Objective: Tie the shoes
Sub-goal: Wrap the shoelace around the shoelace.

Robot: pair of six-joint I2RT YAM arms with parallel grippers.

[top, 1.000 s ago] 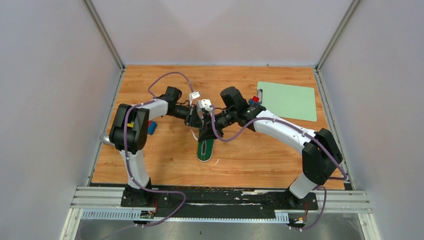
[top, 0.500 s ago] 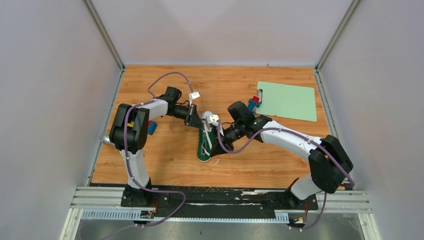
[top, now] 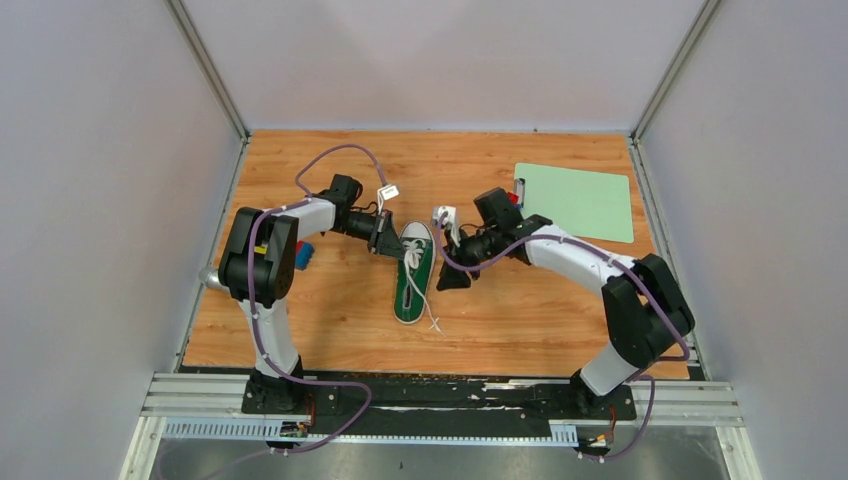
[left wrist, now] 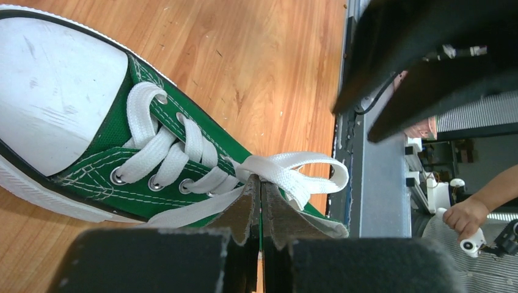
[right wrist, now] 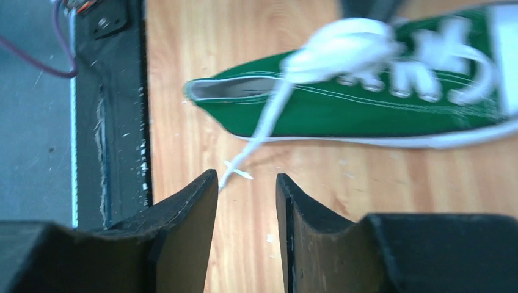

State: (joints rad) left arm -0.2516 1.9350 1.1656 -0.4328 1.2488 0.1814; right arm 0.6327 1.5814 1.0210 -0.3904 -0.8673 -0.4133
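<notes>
The shoe [top: 412,285] is a small green sneaker lying mid-table, white toe cap toward the far side. In the left wrist view the shoe [left wrist: 91,140] fills the left, and my left gripper [left wrist: 261,181] is shut on a loop of its white lace [left wrist: 305,173] over the tongue. From above, the left gripper [top: 391,244] sits at the shoe's upper left. My right gripper [top: 448,279] hovers just right of the shoe, open and holding nothing. In its own view the right gripper [right wrist: 246,181] frames bare wood, with a loose lace end [right wrist: 235,172] lying just beyond the left fingertip [right wrist: 204,189] and the shoe [right wrist: 366,107] behind.
A pale green clipboard [top: 576,201] lies at the back right, with small red and blue pieces [top: 510,202] at its left edge. Another blue and red piece [top: 303,252] sits by the left arm. Grey walls close in the table on three sides.
My right gripper has opened, let go of the lace and pulled away to the shoe's right side. The knot area and laces now show from above. The left gripper has stayed shut.
</notes>
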